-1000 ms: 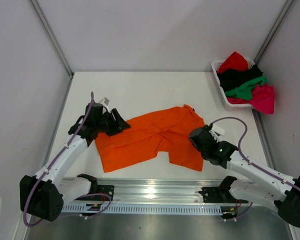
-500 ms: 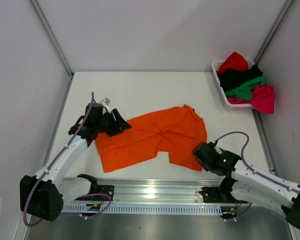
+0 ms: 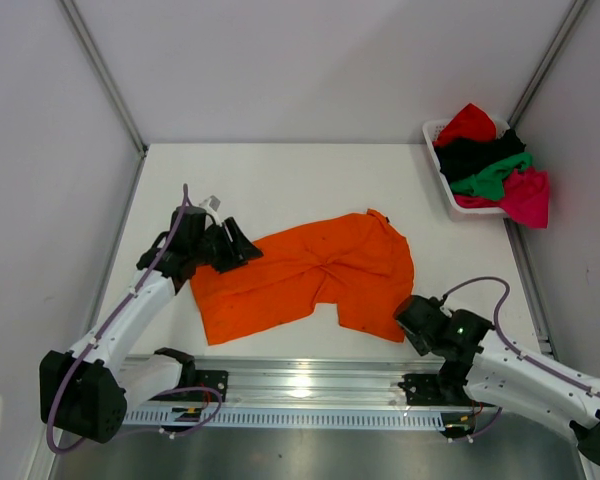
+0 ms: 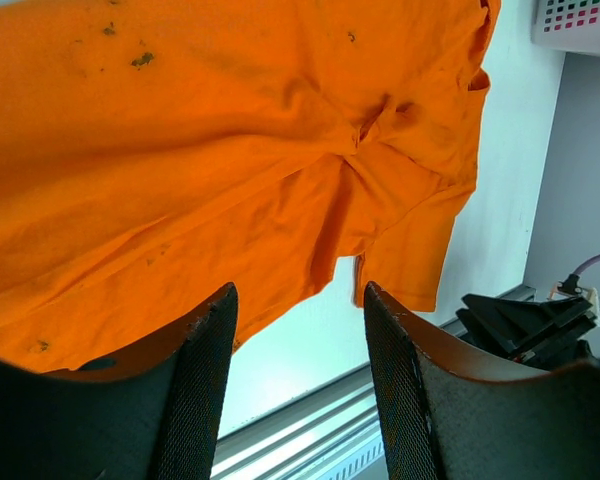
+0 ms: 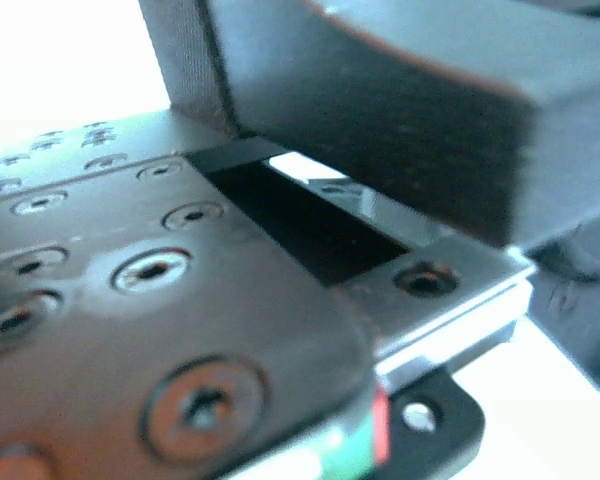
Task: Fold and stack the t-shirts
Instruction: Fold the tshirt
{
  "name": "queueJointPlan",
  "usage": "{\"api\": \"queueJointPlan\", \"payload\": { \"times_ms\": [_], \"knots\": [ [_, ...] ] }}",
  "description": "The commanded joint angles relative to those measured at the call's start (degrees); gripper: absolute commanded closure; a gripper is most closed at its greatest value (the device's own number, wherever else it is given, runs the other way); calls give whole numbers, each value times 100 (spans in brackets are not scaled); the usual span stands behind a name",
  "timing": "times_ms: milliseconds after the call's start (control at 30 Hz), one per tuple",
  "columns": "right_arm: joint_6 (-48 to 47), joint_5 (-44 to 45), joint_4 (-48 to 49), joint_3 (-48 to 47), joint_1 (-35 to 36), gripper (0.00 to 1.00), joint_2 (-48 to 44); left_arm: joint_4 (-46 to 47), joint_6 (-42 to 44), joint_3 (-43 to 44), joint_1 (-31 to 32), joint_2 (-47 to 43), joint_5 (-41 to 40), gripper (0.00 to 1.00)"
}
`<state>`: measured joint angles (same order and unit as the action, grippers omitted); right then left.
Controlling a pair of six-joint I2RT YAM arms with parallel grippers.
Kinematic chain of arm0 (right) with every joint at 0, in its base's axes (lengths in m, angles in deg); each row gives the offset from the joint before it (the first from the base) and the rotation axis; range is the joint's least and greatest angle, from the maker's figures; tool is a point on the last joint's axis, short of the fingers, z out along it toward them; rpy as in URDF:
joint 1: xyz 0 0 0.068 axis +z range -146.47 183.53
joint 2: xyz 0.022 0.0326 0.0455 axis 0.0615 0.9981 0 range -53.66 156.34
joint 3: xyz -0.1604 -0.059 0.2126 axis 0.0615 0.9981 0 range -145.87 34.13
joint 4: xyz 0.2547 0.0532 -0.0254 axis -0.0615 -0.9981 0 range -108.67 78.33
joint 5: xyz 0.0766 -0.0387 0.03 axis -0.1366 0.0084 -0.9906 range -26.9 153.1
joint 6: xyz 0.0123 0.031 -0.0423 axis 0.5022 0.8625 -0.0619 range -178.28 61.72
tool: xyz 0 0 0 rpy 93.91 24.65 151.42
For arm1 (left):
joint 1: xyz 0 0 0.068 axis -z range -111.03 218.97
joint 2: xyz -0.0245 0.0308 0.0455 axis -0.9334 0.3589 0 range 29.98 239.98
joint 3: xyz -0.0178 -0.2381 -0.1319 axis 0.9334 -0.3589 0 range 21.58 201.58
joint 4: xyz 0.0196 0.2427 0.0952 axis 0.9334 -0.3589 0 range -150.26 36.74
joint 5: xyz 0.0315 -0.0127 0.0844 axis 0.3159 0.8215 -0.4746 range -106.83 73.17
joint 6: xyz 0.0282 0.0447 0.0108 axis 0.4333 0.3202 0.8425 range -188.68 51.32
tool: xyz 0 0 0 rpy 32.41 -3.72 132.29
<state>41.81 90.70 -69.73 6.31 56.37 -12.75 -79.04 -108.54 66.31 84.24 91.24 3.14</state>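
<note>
Bright orange cloth t-shirt [image 3: 310,275] lies rumpled on the white surface [image 3: 280,180], long axis left to right. Your left claw [image 3: 242,246] gapes empty at its left edge. Your right claw [image 3: 412,312], grip impossible to tell, sits off its near-right corner.

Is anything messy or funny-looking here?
Yes. The orange t-shirt lies crooked on the table, bunched into a pucker near its middle, with small dark specks on it. At the basket, the pink t-shirt droops over the rim.
</note>
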Motion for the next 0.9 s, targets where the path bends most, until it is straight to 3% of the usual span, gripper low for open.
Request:
{"api": "queueJointPlan", "payload": {
  "times_ms": [0, 567, 867],
  "knots": [
    [247, -272, -30, 293, 42, 50, -109, 126, 92, -8, 29, -96, 174, 43],
    [81, -448, 875, 567, 69, 52, 233, 30, 39, -123, 29, -430, 165, 43],
    [194, -571, 656, 523, 77, 52, 225, -68, 83, -87, 29, -562, 42, 43]
  ]
}}
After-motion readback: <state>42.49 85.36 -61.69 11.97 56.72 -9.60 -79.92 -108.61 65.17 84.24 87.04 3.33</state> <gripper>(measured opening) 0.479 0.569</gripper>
